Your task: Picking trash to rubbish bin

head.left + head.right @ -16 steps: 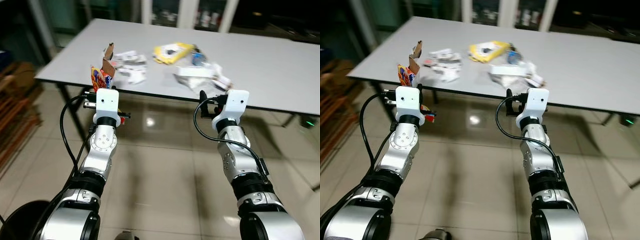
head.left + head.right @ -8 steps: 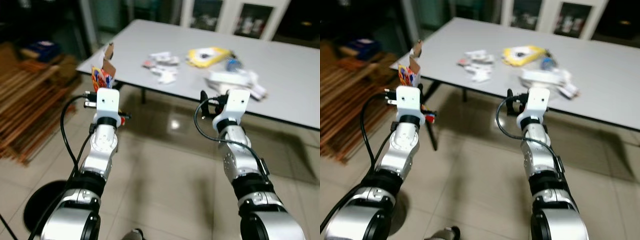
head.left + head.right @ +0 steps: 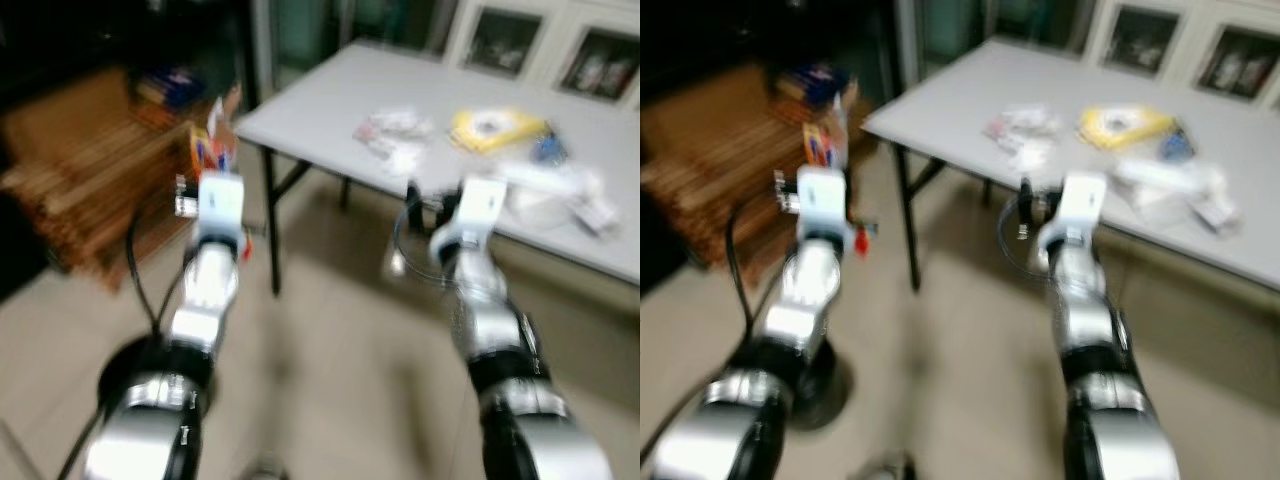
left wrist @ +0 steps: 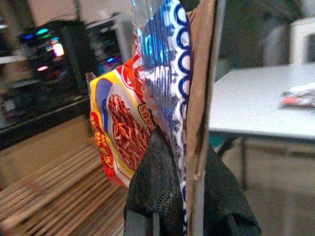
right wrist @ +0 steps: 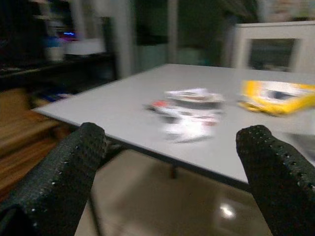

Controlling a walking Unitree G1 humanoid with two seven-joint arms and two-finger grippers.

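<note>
wrappers (image 4: 142, 108) and cardboard strip (image 4: 199, 113) pinched in your left gripper (image 4: 179, 162); right gripper (image 5: 172, 162) fingers spread wide, empty.

Both arms reach forward. Left hand (image 4: 184, 196) apparently clamped at eleven o'clock; right hand (image 5: 172, 167) spread wide, one o'clock.
</note>
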